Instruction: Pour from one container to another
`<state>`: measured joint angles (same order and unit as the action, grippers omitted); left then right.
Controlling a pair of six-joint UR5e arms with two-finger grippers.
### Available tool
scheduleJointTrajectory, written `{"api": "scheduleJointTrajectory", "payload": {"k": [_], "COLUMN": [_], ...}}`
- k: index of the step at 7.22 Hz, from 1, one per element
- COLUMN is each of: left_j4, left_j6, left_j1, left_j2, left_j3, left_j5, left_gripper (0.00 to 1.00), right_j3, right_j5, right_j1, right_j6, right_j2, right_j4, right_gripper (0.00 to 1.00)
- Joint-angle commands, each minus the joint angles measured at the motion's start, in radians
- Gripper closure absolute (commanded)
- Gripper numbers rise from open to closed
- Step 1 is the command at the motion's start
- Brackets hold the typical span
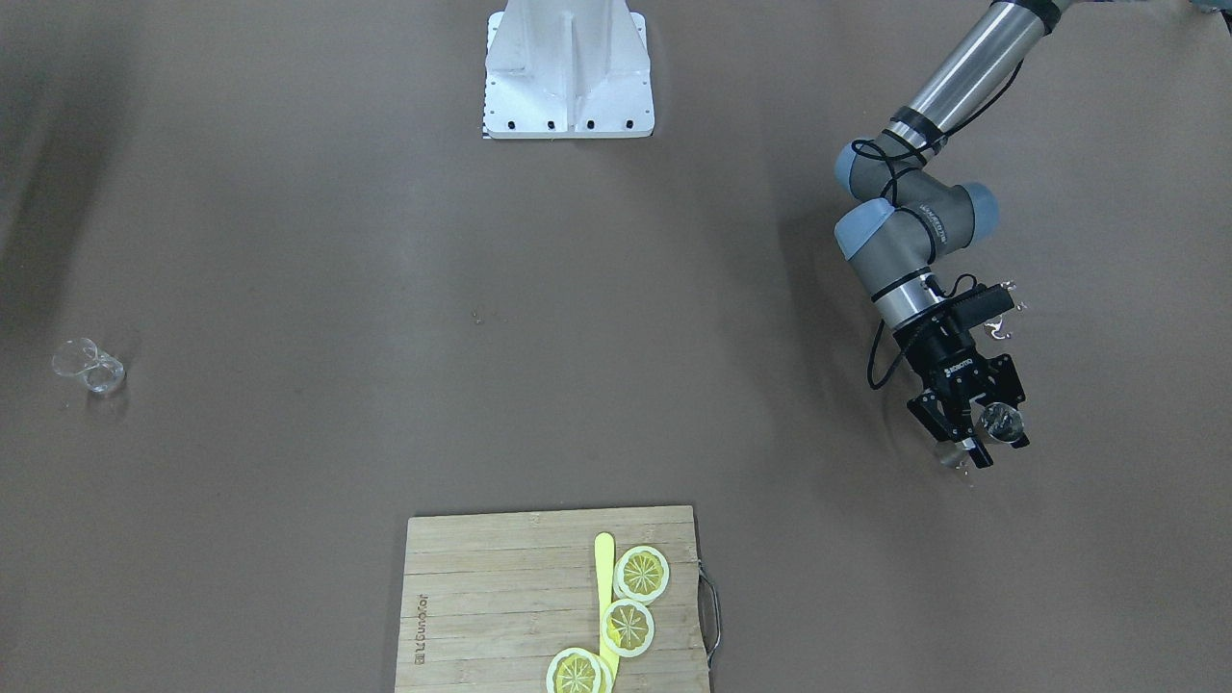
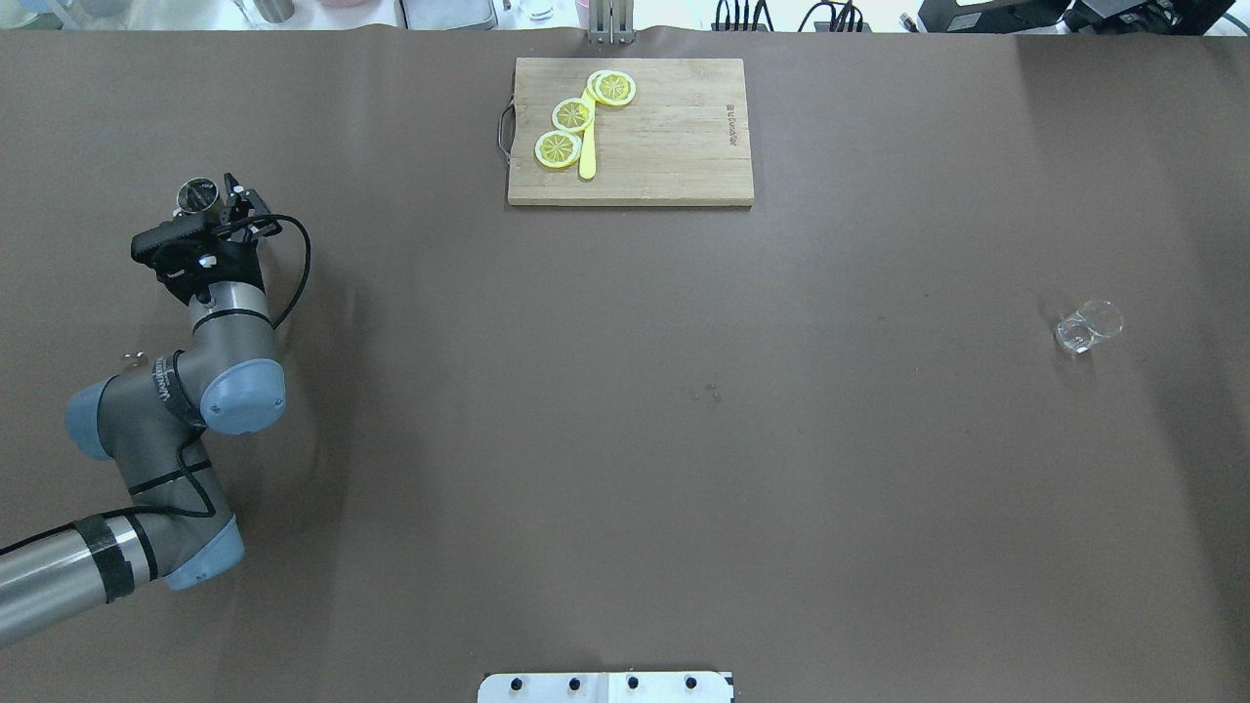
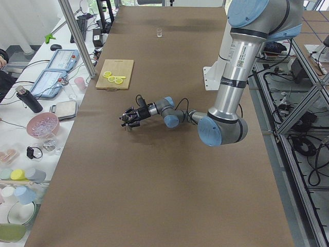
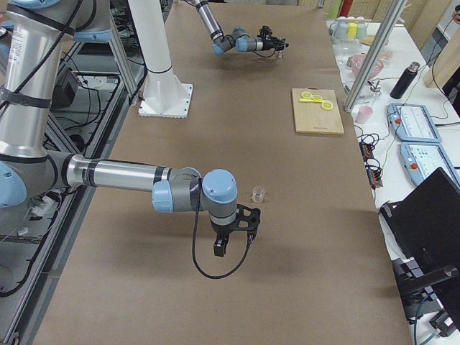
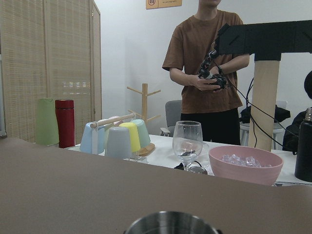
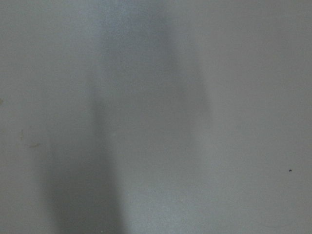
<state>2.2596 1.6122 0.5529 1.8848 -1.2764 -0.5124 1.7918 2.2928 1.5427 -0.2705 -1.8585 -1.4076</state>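
Note:
My left gripper (image 1: 977, 435) reaches out level over the table near its left end and is opening around a small metal cup (image 1: 1001, 421). The cup's round rim (image 2: 197, 195) shows from above, and its top edge (image 5: 170, 222) sits at the bottom of the left wrist view. A small clear glass cup (image 2: 1087, 328) stands alone on the brown table far off on the right side (image 1: 89, 366). My right gripper (image 4: 233, 233) hangs low beside that glass (image 4: 259, 193); it shows only in the exterior right view, and it is open.
A wooden cutting board (image 2: 674, 146) with lemon slices (image 2: 573, 114) and a yellow knife (image 2: 587, 156) lies at the far middle edge. The white robot base (image 1: 568, 67) is on the near side. Beyond the far edge, a side table holds a pink bowl (image 5: 246, 163) and a wine glass (image 5: 187, 141).

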Motion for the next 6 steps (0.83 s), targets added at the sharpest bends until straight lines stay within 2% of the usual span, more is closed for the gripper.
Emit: {"api": "scheduleJointTrajectory", "payload": {"k": [1,3,4,5,6], "left_j4": [0.000,0.000,0.000,0.002,0.000], "left_j6": [0.000,0.000,0.000,-0.003,-0.003], "left_j1": [-0.001,0.001,0.004,0.004,0.004], "left_j2": [0.004,0.011,0.011,0.010,0.007], "left_j3": [0.000,-0.001,-0.001,-0.003,-0.003], "left_j5": [0.000,0.000,0.000,0.000,0.000], "left_gripper": [0.39,0.33,0.24,0.09,0.06], "right_j3": [0.008,0.043,0.044,0.044,0.044], "right_j5": [0.010,0.014,0.016,0.014,0.014], "right_j1": [-0.004,-0.004,-0.004,-0.004,-0.004], "right_j6": [0.004,0.010,0.011,0.017,0.017], "right_j2": [0.001,0.033,0.035,0.033,0.032], "right_j4": [-0.004,-0.002,-0.004,-0.004,-0.004], "right_gripper": [0.00,0.00,0.00,0.00,0.00]}}
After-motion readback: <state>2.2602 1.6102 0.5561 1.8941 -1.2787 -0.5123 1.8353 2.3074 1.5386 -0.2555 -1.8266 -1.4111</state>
